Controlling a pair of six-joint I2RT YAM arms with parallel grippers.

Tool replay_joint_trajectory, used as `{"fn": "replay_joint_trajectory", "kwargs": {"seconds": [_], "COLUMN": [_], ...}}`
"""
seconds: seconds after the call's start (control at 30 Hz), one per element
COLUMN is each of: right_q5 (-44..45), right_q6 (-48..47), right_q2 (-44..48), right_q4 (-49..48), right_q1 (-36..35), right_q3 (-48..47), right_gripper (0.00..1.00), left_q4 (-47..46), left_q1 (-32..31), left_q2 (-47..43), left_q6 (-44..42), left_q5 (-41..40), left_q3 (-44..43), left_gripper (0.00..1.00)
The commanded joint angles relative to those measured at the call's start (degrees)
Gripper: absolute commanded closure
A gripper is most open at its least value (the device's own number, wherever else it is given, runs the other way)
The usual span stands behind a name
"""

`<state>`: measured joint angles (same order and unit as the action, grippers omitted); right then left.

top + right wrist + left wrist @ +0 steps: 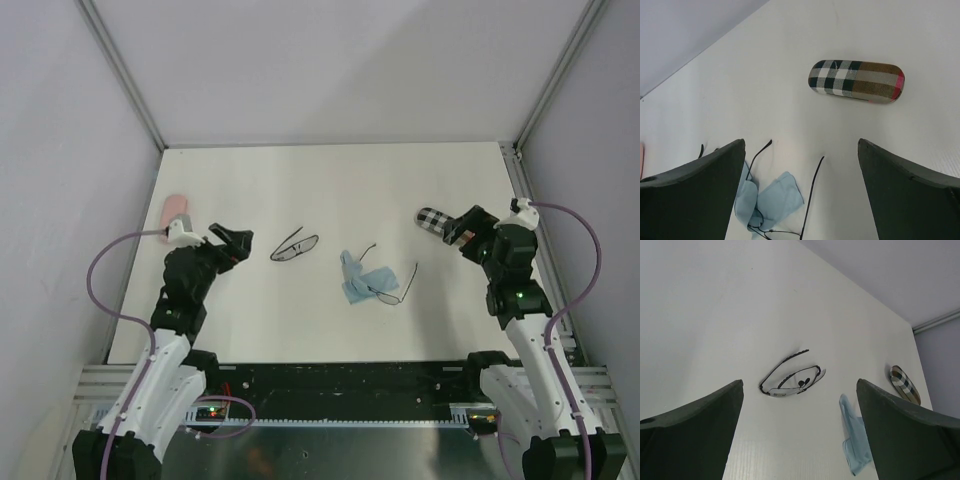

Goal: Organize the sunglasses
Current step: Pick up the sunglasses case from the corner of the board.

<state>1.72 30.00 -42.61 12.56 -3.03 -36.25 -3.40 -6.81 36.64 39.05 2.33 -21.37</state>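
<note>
Grey walls are closing in a white table (pixel 330 180) on three sides; the left gripper (pixel 232 243) is hanging low over the table's left part with its jaws spread wide and nothing between them, and in its wrist view (pixel 799 385) the two dark fingers (pixel 700 430) are framing the black-rimmed sunglasses on the table and touching nothing; the black-rimmed sunglasses (pixel 294 247) are lying just ahead of that gripper, lenses toward it and one temple arcing out behind, clear of both fingers (pixel 792 380); the right gripper (pixel 462 228) is likewise standing wide open and is gripping nothing, its fingers (pixel 910 200) well apart in the wrist view (pixel 801 142); the plaid case (pixel 434 219) is lying shut on the table ahead of those fingers and apart from them (pixel 856 81), though from above the gripper is overlapping its near end; the wire sunglasses (pixel 388 294) are resting near the table's middle with temples unfolded, their lens end lying on the light blue cloth (pixel 355 283), which is sitting crumpled between the two pairs; in the right wrist view one thin temple (pixel 813 195) is running along the cloth's (pixel 775 197) edge; a small pink object (pixel 177 208) is sitting at the table's left edge.
</note>
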Motion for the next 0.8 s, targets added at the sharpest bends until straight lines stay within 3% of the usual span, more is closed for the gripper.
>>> {"fn": "replay_joint_trajectory", "kwargs": {"seconds": [0.0,0.17,0.27,0.4,0.6,0.77], "right_q5": [2.4,-4.3,-7.9,-7.8,-7.4,-7.8], "right_q6": [0.3,-1.7,-3.0,-4.2,-5.3,-5.9], "right_q2": [-0.4,-4.8,-8.8,-10.4,-9.5,-7.8], "right_q4": [-1.5,-4.3,-4.7,-5.4,-5.7,-5.2], "right_q1": [-1.2,-2.4,-3.5,-6.2,-9.7,-11.3], "right_q3": [0.1,1.6,1.8,2.1,2.5,2.9], "right_gripper": [0.01,0.01,0.01,0.01,0.01,0.01], "left_q4": [-0.6,-0.5,-0.4,-0.3,2.6,6.2], "left_q1": [0.2,0.6,2.1,4.9,6.4,15.1], "left_q2": [2.7,12.1,20.6,30.0,39.9,46.8], "left_q6": [-0.7,-4.0,-6.4,-10.3,-21.3,-21.6], "left_q5": [-3.0,-14.2,-16.1,-18.2,-29.2,-21.5], "left_q3": [-4.2,-9.2,-13.9,-20.5,-32.0,-39.1], "left_gripper": [0.0,0.0,0.0,0.0,0.0,0.0]}}
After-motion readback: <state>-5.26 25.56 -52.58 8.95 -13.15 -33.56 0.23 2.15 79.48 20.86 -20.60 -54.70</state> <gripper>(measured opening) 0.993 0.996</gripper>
